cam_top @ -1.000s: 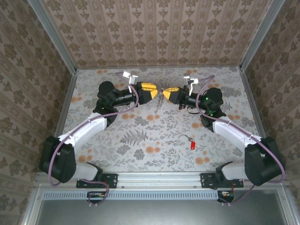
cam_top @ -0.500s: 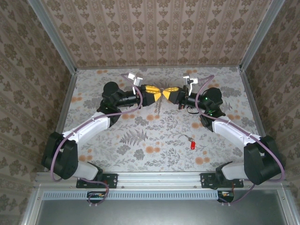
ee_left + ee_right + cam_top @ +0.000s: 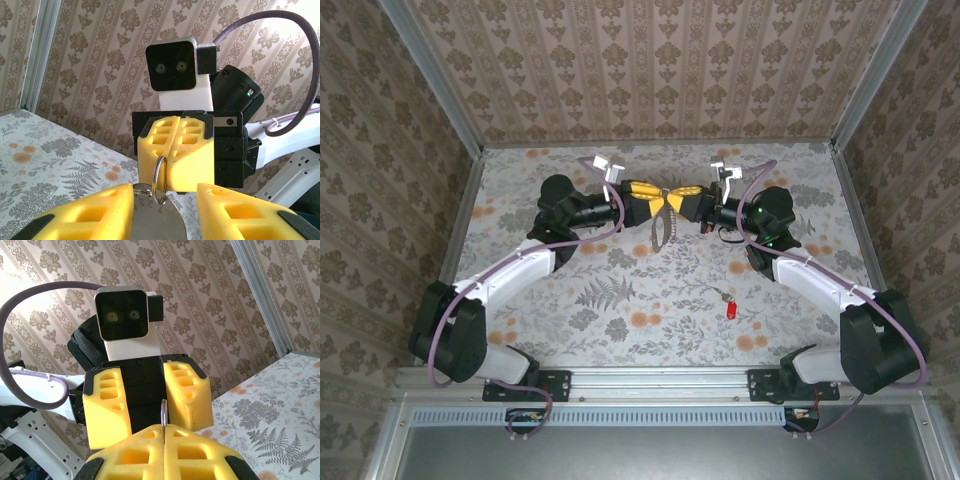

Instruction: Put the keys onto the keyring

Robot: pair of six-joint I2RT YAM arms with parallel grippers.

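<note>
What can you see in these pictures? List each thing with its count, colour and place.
key: one, silvery with a red end, lying on the table, right of centre.
small ring: one, silver, pinched in the right pincer.
flat metal piece: one, grey, between the left pincer's fingers, touching the small ring.
loop: one, grey-brown, hanging below where the two pincers meet.
walls: three, beige patterned, around the table.
cables: two, purple, along the arms.
arms: two, white and black, reaching in from the near edge.
right pincer: one, yellow, shut.
left pincer: one, yellow, fingers apart.
</note>
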